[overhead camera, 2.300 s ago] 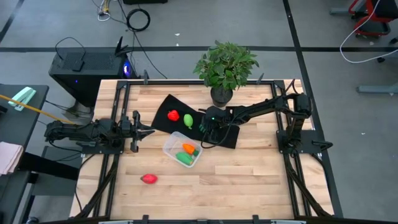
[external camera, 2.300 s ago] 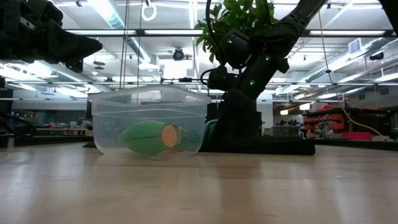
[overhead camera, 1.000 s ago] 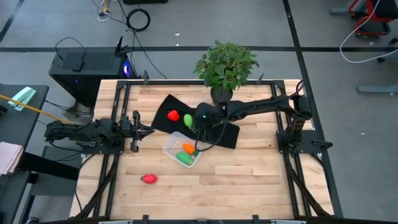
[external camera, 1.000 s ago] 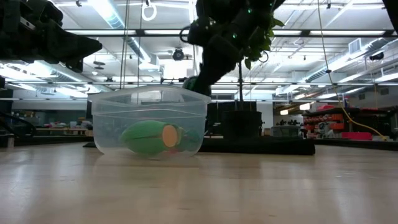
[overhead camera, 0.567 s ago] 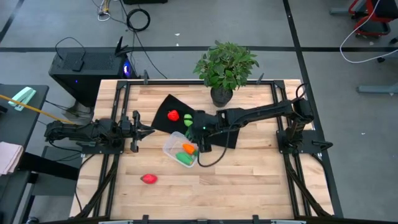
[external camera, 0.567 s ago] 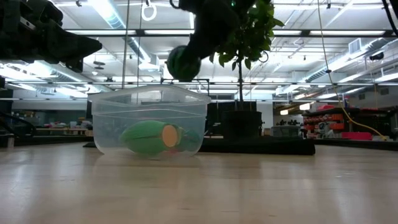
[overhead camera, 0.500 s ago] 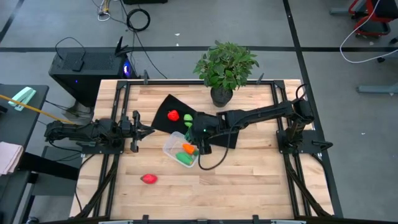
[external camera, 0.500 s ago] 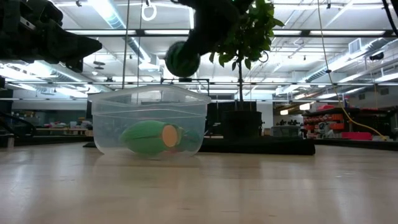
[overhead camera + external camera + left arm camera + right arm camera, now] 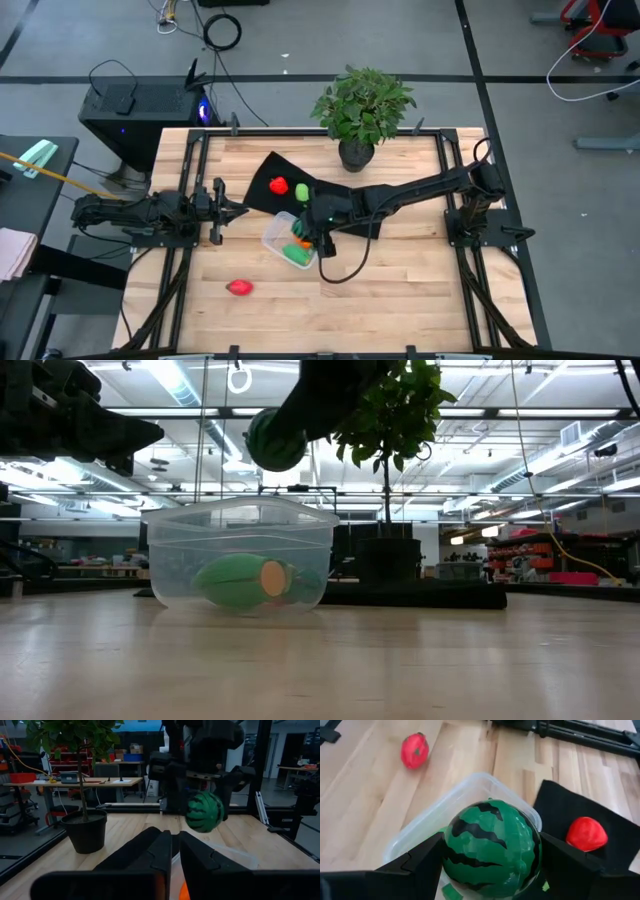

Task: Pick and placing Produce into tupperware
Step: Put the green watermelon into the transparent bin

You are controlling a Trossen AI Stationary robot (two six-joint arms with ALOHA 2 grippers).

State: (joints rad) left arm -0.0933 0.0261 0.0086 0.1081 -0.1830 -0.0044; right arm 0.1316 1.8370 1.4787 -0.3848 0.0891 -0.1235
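Note:
My right gripper (image 9: 307,233) is shut on the dark striped green melon toy (image 9: 492,847) and hovers over the clear tupperware (image 9: 283,243). In the low view the melon (image 9: 275,440) hangs above the tupperware's rim (image 9: 240,510). An orange carrot (image 9: 301,237) and a green piece (image 9: 235,580) lie inside on the tupperware's floor. A red piece (image 9: 279,186) and a light green one (image 9: 302,191) rest on the black mat. Another red piece (image 9: 239,288) lies on the bare wood. My left gripper (image 9: 228,210) waits shut at the table's left. My right gripper pinches the striped melon at its two opposite sides (image 9: 451,851), one finger (image 9: 420,862) on each flank. The fingers come from above, slanting down toward the table's near-left. The melon is lifted clear, over the tupperware's open top.
A potted plant (image 9: 360,105) stands at the far edge behind the black mat (image 9: 330,195). The right arm stretches across the mat from the table's right. Bare wood lies near and right of the tupperware. Metal frame rails run along both side edges.
My right gripper, still shut on the melon, has carried it from above the mat toward the table's near-left, and now holds it over the tupperware. The melon stays lifted clear. The pieces in the tupperware have not moved.

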